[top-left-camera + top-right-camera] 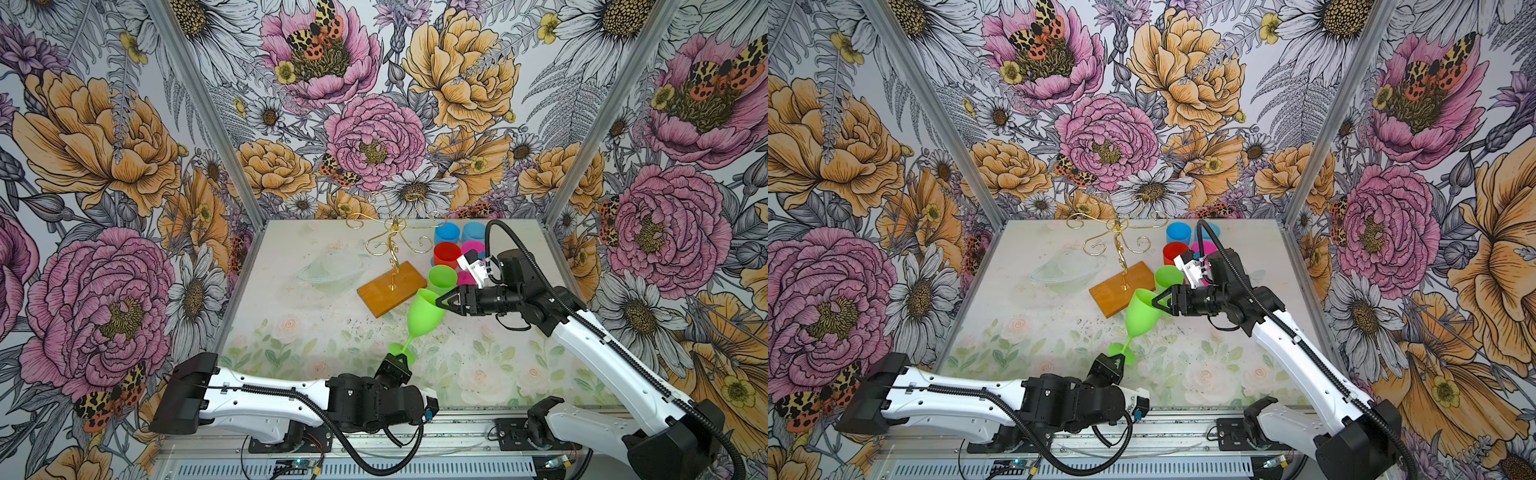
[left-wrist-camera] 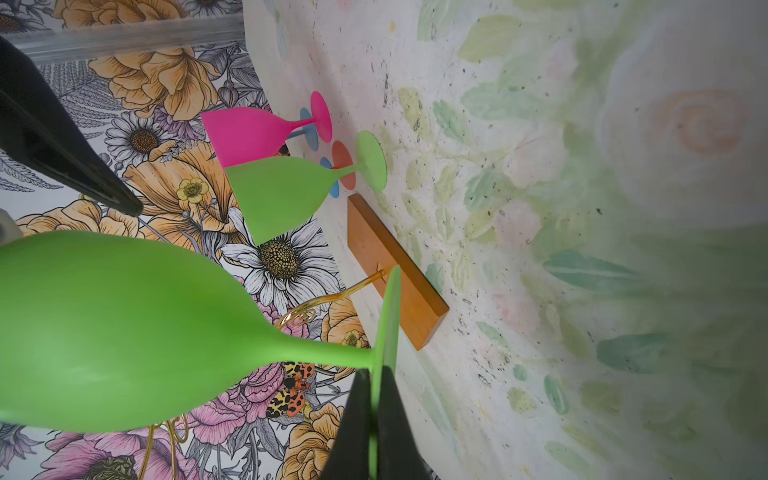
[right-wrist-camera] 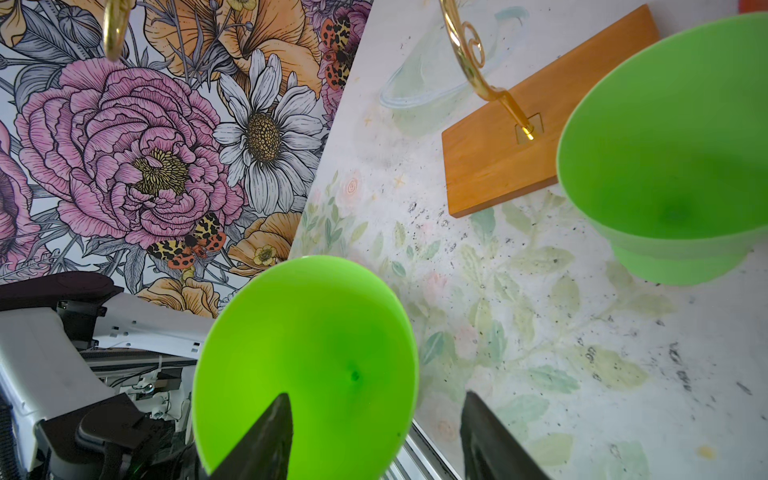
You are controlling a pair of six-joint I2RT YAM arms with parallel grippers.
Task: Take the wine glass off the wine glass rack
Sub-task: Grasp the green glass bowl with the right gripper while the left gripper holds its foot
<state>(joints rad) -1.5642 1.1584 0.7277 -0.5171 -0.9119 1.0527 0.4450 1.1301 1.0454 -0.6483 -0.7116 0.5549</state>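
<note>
The green wine glass [image 1: 422, 316] sits clear of the wine glass rack [image 1: 386, 293].
It is tilted in the air, foot low, rim beside the upright gold wire rack's orange-brown base.

You get both top views from high up front, looking down over the whole bench [image 1: 316, 328]. Your wrist views sit close, sharing the tilted green glass [image 2: 124, 332].

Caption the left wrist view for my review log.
Left gripper shut on the foot of the green wine glass, off the wine glass rack.
</note>
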